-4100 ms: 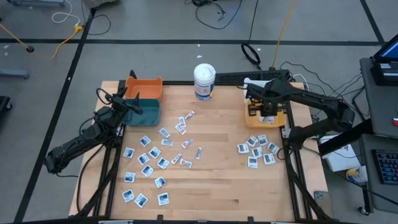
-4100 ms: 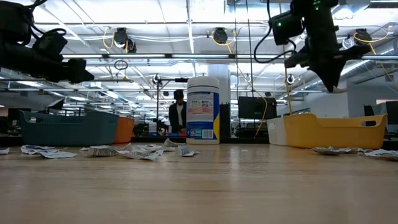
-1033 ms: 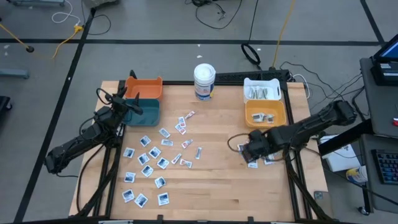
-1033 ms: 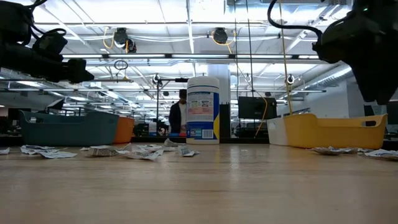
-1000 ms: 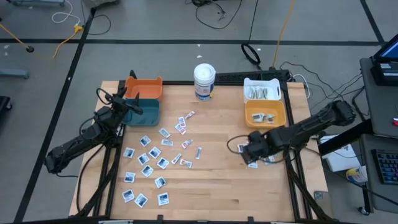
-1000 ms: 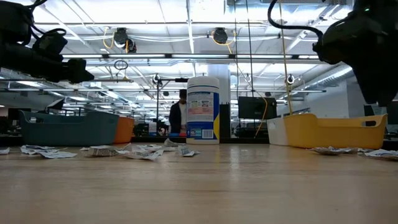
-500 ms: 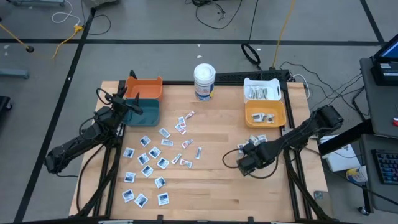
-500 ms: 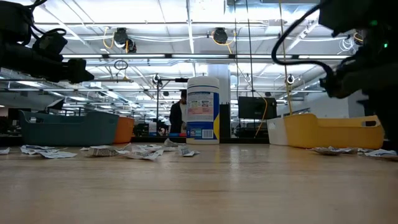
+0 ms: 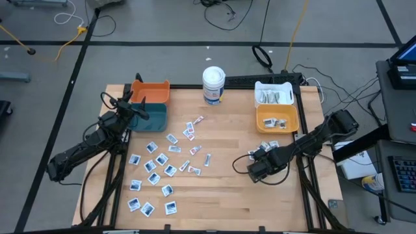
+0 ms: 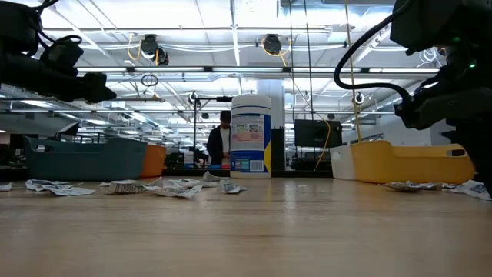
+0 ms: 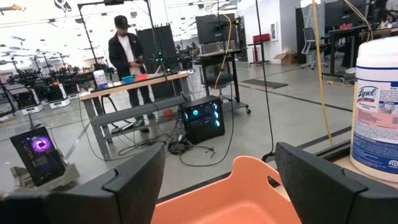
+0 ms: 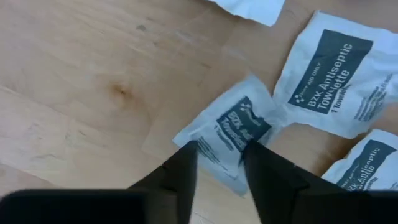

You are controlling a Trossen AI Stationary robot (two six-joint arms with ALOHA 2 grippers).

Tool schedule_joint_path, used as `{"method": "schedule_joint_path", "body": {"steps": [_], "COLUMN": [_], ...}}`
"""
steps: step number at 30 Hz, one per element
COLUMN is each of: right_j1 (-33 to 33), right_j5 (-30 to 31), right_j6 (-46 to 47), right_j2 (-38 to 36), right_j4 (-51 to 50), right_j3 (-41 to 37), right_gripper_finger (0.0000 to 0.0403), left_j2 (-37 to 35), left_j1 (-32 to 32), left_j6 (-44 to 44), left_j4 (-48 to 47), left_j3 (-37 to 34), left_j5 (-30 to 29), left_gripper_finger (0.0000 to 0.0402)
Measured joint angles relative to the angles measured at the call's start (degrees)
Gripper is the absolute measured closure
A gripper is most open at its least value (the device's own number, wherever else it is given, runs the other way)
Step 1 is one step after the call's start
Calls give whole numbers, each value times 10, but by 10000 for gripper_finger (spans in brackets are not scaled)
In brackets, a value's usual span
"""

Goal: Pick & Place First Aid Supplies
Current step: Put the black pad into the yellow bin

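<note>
Pick step in hand: right gripper down on wooden table, dark fingers pinched on near edge of small white-and-blue towelette sachet in right-side cluster. Left gripper parked, jaws wide, over orange plastic bin. Next, probably: firm hold, lift clear of neighbouring sachets, carry to yellow bin.

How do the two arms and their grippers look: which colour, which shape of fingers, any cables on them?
Both arms are black and jointed, with dark cable loops along them. The left gripper has two broad, flat, matte black fingers with bevelled edges. The right gripper has the same dark fingers, narrowing toward the tips. No markings are visible on either.
</note>
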Motion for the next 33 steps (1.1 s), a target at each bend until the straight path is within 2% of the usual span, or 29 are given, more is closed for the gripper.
{"method": "schedule_joint_path", "body": {"steps": [5,7,10,17,27,33], "right_j1": [0,0,0,-22,-102,-151], "right_j5": [0,-1,-1,0,1,5], "right_j6": [0,0,4,-10,-63,-65], "right_j2": [0,0,-6,-44,-83,-83], "right_j4": [5,8,3,-114,-300,-335], "right_j3": [0,-1,2,51,178,233], "right_gripper_finger": [378,391,383,388,380,385], "left_j2": [0,0,0,0,0,0], "left_j1": [0,0,0,0,0,0], "left_j6": [0,0,0,0,0,0], "left_j4": [0,0,0,0,0,0], "left_j3": [0,0,0,0,0,0], "left_j5": [0,0,0,0,0,0], "left_gripper_finger": [94,94,94,94,94,94]}}
